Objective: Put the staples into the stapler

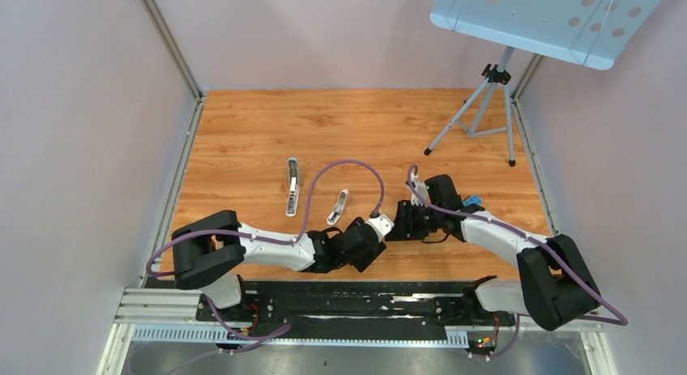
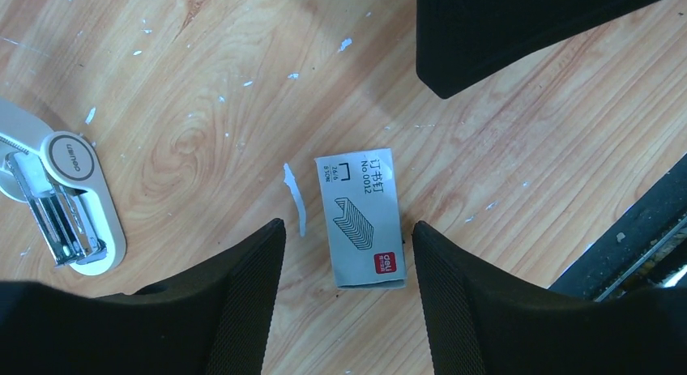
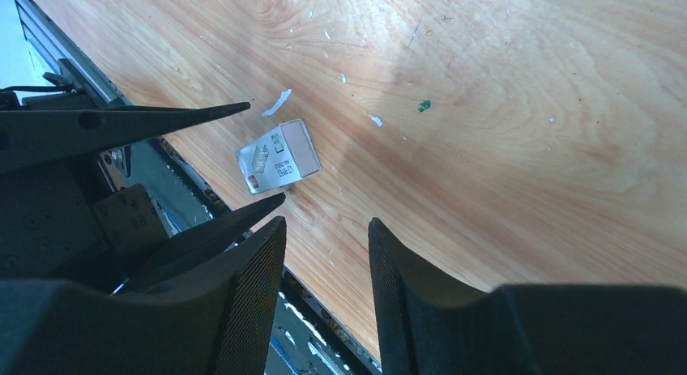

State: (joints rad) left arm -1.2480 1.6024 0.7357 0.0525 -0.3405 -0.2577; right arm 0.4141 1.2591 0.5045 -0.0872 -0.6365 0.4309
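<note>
Stapler (image 2: 73,189) lies on the wooden table (image 2: 526,148), metal channel showing, well off to the left gripper's (image 2: 348,223) left in its wrist view | left fingers spread astride a small white box (image 2: 364,197) with a red mark, not pinching it | right gripper (image 3: 326,222) faces the box from opposite, fingers parted, empty

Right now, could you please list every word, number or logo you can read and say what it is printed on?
"订书钉": on the small white box.
"No.0012": on the same box.
"deli": on the box's red mark.
Smaller print on the box: too small to read.
Word on the round cap of the stapler: too blurred to read.
</note>
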